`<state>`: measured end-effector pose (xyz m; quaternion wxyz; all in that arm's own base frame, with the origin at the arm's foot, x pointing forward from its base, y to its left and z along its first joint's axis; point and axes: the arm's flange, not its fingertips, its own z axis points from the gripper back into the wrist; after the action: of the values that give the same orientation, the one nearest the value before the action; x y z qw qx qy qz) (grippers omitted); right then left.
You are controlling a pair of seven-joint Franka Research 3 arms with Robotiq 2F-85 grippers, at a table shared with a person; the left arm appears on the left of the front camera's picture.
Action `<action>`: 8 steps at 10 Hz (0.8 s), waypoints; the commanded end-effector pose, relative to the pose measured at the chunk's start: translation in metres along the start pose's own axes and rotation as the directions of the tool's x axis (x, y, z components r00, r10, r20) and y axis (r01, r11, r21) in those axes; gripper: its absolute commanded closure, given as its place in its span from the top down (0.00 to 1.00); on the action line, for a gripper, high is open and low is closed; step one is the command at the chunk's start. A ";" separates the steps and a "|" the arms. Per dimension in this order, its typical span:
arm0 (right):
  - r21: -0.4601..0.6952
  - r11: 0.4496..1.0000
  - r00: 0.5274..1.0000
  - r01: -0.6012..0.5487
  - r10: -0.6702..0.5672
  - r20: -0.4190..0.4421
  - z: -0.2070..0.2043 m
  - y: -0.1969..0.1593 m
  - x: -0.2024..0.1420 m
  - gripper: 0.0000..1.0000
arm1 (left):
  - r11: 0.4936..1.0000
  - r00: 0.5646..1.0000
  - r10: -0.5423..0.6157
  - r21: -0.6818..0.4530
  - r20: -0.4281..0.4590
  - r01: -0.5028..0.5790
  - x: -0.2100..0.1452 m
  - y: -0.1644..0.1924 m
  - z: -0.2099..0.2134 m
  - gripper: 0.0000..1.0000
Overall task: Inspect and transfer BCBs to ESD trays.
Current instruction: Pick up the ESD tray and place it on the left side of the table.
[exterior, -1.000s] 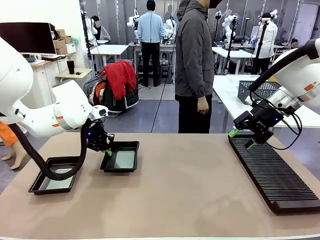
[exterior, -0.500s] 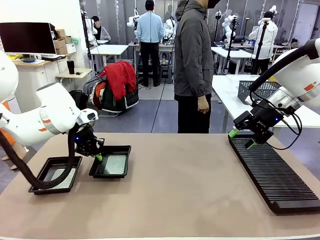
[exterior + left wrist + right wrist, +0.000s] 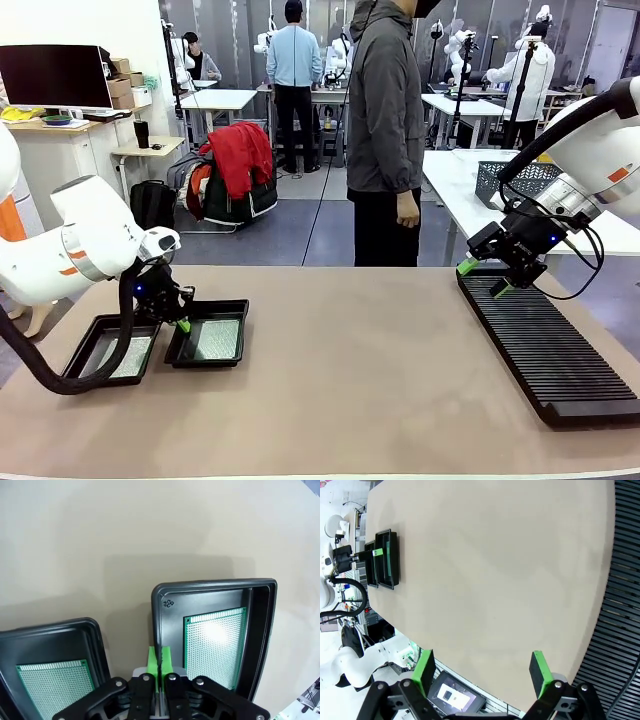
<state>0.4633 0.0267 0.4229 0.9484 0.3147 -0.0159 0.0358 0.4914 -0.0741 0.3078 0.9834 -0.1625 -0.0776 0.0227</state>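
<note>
Left gripper (image 3: 181,322) clamped on tray rim (image 3: 180,341), right gripper (image 3: 487,278) open above rack (image 3: 550,350)

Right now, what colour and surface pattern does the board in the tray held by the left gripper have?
Green, with a fine dotted grid: the board, clearest in the left wrist view.

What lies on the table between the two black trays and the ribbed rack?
Nothing: in the front view the tabletop is bare between the trays and the rack.

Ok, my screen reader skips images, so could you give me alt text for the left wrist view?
The left gripper has its fingers shut on the rim of a black tray holding a green board. A second tray with a board sits beside it on the tan table.
</note>
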 end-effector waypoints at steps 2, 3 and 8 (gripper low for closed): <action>-0.005 1.000 1.000 0.023 -0.023 0.011 -0.001 0.002 0.000 1.00 | 1.000 0.999 -0.015 -0.022 0.037 0.016 -0.014 0.010 -0.001 0.03; -0.005 1.000 1.000 0.023 -0.023 0.011 -0.001 0.002 0.000 1.00 | 1.000 0.999 -0.008 -0.019 0.038 0.009 -0.017 0.012 -0.002 0.03; -0.005 1.000 1.000 0.023 -0.023 0.011 -0.001 0.002 0.000 1.00 | 1.000 1.000 0.010 0.009 0.008 -0.010 -0.013 0.008 -0.004 0.03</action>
<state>0.4633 0.0267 0.4229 0.9484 0.3146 -0.0159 0.0358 0.4777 -0.0684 0.2989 0.9837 -0.1573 -0.0816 0.0294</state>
